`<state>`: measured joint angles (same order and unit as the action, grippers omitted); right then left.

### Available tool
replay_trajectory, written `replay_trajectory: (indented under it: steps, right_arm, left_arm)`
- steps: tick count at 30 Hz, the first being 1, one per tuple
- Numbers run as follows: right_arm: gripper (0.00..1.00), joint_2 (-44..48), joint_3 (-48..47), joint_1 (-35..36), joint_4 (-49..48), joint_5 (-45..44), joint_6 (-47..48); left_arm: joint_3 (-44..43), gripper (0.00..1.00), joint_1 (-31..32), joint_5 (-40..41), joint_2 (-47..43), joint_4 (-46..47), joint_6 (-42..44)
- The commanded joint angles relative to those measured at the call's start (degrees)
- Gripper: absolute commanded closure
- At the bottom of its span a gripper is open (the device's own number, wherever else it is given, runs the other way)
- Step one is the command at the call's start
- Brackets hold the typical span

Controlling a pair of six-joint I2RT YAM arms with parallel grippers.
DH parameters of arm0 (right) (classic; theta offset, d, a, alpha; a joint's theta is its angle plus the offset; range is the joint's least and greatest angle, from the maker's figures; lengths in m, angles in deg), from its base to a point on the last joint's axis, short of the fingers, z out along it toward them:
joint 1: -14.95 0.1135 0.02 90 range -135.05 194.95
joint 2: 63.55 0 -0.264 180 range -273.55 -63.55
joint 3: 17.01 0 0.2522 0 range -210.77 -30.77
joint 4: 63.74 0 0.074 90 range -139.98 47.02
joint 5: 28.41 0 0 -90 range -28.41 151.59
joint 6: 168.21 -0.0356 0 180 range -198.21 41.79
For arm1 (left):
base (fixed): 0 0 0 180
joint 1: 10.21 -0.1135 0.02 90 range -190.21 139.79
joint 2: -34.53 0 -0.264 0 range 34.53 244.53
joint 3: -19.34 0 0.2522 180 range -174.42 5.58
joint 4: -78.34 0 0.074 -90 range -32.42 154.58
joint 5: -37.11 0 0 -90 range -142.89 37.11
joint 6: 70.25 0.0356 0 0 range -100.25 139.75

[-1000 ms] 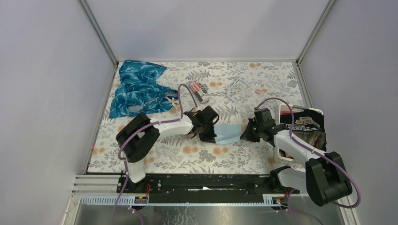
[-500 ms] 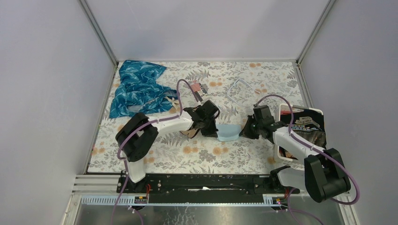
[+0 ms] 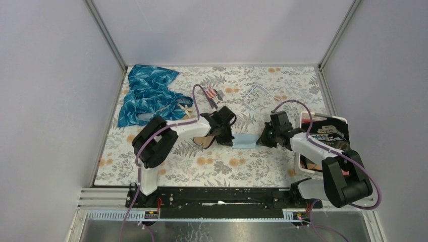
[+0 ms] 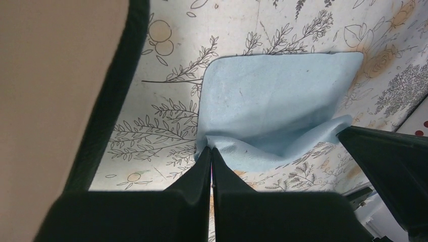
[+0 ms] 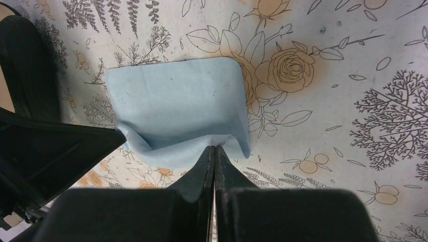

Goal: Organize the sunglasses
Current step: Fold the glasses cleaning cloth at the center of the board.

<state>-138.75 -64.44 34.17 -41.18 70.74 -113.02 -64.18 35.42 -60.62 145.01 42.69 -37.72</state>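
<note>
Both pairs of jaws are clamped shut on fabric: the left jaws and the right jaws each pinch one near corner of the pale blue, soft rectangular cleaning cloth, as the two wrist views show plainly. Over the last second the arms have carried that near edge away from their bases, toward the back of the floral-printed table. In the top view the cloth was a broad patch between the arms a second ago, and now it shows only as a narrow strip. The held edge is lifted and curls over the rest of the cloth, which lies flat on the table. I judge this to be a fold in progress, roughly half made, since the raised edge has not yet reached the far edge.

The sunglasses with large brown-tinted lenses and a thin dark frame lie on the table near the cloth's left end, partly under the left arm. Neither arm holds them, and they seem to sit where they were a second ago. The clear transparent-framed glasses lie well apart, toward the back.

For the task, only the cloth is being tidied so far. The sunglasses have yet to be handled, and the jaws would first have to lay the cloth down and release it.
</note>
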Motion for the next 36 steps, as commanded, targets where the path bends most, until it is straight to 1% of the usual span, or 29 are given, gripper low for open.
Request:
replay_trajectory:
  steps: [1,7,15,28,36]
  right_arm:
    - [1.00,-0.8,-1.9,0.0,-1.5,-1.9,0.2]
    - [1.00,-0.7,-2.4,0.0,-1.1,-3.7,0.8]
    - [1.00,-2.9,-3.0,0.0,-1.8,-3.9,1.0]
    - [1.00,-4.3,-3.3,0.0,-2.4,-4.5,0.7]
    - [1.00,-4.6,-3.7,-0.1,-2.4,-4.6,0.8]
  left_arm:
    - [-1.2,1.00,-0.9,0.0,0.3,-0.3,1.1]
    - [-1.4,1.00,-1.1,0.5,-0.2,0.0,1.5]
    - [-2.7,1.00,-1.8,-0.5,2.1,0.2,2.4]
    - [-2.3,1.00,-3.0,0.1,1.9,0.8,2.3]
    - [-3.7,1.00,-3.0,0.9,1.1,0.1,3.7]
